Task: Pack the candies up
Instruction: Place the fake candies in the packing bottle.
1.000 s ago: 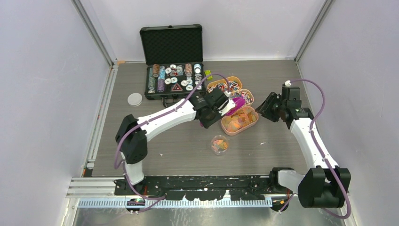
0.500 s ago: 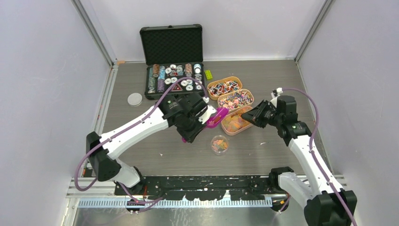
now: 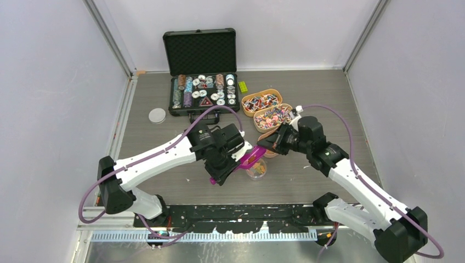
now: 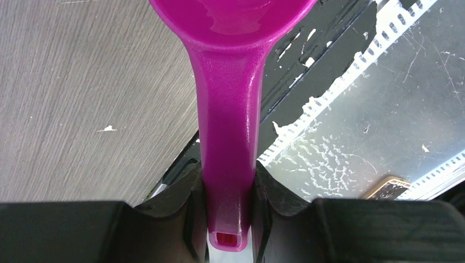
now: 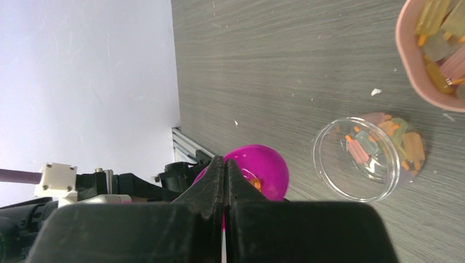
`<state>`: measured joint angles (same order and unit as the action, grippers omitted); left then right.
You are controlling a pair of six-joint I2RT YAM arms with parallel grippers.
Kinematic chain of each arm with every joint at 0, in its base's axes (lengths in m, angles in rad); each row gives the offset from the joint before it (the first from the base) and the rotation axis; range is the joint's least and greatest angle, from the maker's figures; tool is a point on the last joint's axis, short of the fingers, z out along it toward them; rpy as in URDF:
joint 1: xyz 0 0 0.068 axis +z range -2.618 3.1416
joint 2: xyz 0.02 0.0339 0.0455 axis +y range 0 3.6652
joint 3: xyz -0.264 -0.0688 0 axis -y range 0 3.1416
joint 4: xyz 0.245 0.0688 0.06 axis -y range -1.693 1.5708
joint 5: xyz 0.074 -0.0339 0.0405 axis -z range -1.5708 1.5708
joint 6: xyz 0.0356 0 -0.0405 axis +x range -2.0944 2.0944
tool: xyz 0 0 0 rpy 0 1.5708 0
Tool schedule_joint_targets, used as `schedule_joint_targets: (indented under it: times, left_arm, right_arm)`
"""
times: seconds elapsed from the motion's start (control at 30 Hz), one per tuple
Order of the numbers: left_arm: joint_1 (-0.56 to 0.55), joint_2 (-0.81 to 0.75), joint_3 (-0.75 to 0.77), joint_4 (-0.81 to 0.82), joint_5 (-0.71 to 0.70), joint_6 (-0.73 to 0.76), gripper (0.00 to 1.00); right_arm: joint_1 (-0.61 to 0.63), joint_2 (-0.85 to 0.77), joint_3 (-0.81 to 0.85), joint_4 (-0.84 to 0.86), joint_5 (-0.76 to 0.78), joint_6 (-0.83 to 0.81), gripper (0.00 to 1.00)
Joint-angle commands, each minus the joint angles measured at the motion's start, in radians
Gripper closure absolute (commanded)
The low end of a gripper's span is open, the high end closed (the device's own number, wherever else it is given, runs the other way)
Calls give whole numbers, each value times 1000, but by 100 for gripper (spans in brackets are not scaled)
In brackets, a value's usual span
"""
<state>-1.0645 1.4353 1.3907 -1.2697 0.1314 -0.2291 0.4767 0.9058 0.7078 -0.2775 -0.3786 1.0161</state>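
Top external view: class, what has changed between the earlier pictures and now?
The left hand, shut on the magenta scoop, carried it from the candy trays toward the clear cup. The right hand swung left toward it. Case and cup stayed put.

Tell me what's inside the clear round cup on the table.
The clear cup holds a few pastel candies, orange, pink and pale green. In the top view the magenta scoop overlaps its rim, hiding part.

We are reading no words, numbers or brands anywhere: the marks on the chips (image 3: 188, 85) in the case (image 3: 200, 52) are showing too small for us to make out.
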Motion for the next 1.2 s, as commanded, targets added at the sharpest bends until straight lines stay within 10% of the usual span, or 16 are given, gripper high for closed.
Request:
schedule_joint_targets:
  times: [0.0,1.17]
  left_arm:
    - [-11,15,20,0,20,-28,100]
    - [-29,26,57,35,-22,-71,100]
  right_arm:
    - [90,35,17,72,91,38,100]
    - [254,-181,-313,45,252,109,100]
